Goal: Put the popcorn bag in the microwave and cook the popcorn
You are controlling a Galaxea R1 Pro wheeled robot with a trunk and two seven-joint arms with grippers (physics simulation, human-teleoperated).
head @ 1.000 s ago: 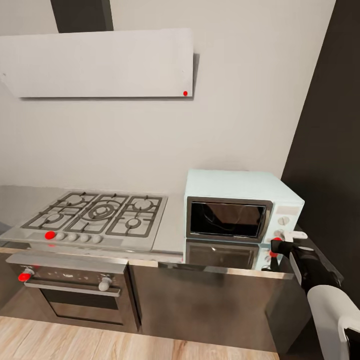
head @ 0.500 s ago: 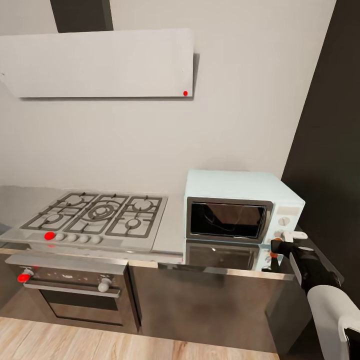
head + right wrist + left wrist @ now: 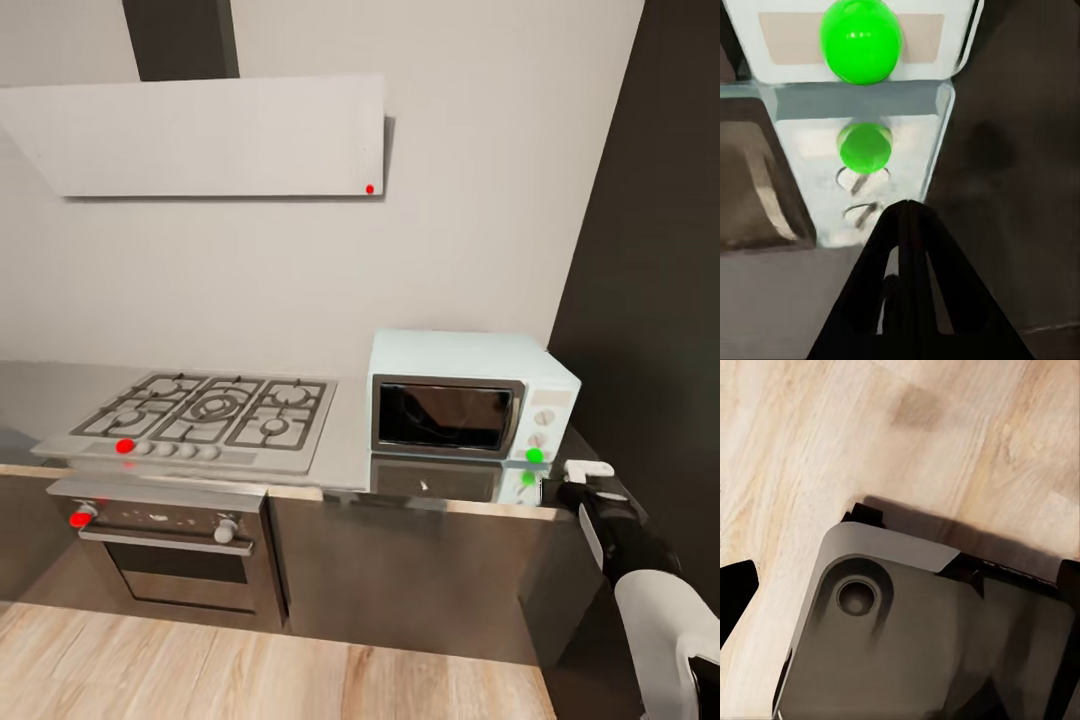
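The pale mint microwave [image 3: 468, 395] stands on the grey steel countertop [image 3: 348, 445], its dark glass door shut. A green dot [image 3: 535, 456] glows over its lower knob, and the right wrist view shows that green dot [image 3: 861, 37] with its reflection in the worktop. My right gripper [image 3: 557, 489] hangs just right of and below that knob, at the counter's front corner, with its dark fingers [image 3: 907, 225] pressed together and nothing held. The left wrist view looks down on wooden floor, with my left gripper's fingers [image 3: 735, 592] spread wide at the picture's sides. The popcorn bag and the popcorn are out of view.
A steel gas hob [image 3: 210, 410] lies left of the microwave, with an oven [image 3: 170, 550] under it and a white hood [image 3: 210, 135] above. A tall dark cabinet [image 3: 650, 300] rises at the right. My grey base [image 3: 915, 645] stands on wooden floor [image 3: 250, 670].
The head camera has drawn back and the picture shifted. My right gripper has come off the microwave's lower knob, where a green dot now shows.
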